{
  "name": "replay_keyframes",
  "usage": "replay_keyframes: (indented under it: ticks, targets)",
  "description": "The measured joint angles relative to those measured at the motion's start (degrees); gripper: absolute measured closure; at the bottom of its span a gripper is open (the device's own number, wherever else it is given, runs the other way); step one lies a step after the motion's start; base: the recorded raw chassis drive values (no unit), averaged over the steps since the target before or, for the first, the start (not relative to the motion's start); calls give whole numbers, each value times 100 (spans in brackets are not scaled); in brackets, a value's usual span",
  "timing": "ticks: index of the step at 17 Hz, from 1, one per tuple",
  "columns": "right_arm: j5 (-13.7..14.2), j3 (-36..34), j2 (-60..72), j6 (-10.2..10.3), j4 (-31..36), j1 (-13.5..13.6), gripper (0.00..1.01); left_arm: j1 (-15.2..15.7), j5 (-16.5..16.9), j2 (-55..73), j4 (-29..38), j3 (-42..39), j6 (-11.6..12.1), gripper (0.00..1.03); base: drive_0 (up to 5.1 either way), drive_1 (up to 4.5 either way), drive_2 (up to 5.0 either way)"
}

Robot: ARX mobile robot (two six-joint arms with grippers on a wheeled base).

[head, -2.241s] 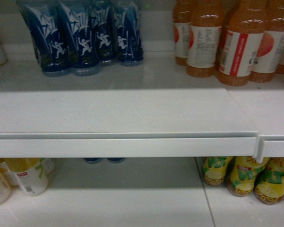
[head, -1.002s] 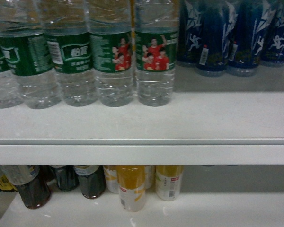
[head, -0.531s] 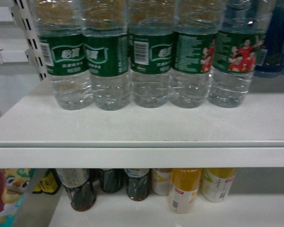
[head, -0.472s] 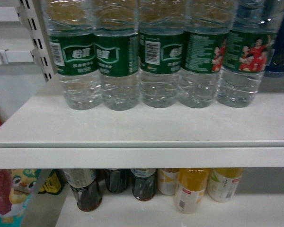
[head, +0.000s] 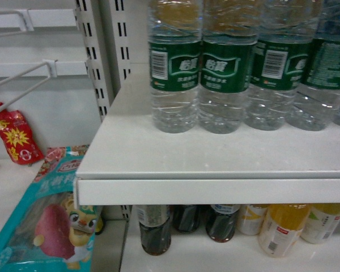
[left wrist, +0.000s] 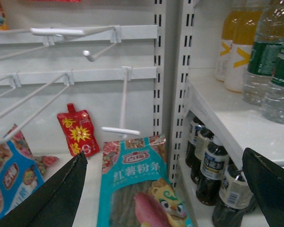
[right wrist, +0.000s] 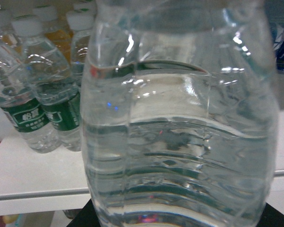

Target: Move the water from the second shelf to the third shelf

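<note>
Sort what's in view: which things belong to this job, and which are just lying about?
Job: held water bottle; upper shelf.
Lying about: shelved water bottles; dark drink bottles; yellow drink bottles; teal snack bag; red pouch.

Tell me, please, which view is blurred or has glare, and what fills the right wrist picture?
Head view: soft and slightly blurred, the lower shelf in shadow. Left wrist view: fairly sharp, with dark claw fingers at the bottom corners. Right wrist view: a water bottle fills the frame, out of focus, with white glare spots on the plastic.
</note>
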Motion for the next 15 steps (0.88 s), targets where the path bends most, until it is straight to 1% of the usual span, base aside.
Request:
replay_keyframes:
  ticks: [4,5,8,10,15]
  targets:
    - [2,0,-2,2,7,0,60,0,2,0,2,0,2,5,-492,244,244]
    - [9,0,-2,2,0,0,60,0,0,0,7,0,2,5,-253,142,142]
    - [-83,0,0,2,15,44,60,0,-20,0,7,0,0,5,0,0,0]
    - [-2,0,-2,9,-4,28,60,0,-15,0,4,0,0,5,0,0,0]
    - [11,0,-2,11,0,31,60,0,-2,0,4,0,0,5,0,0,0]
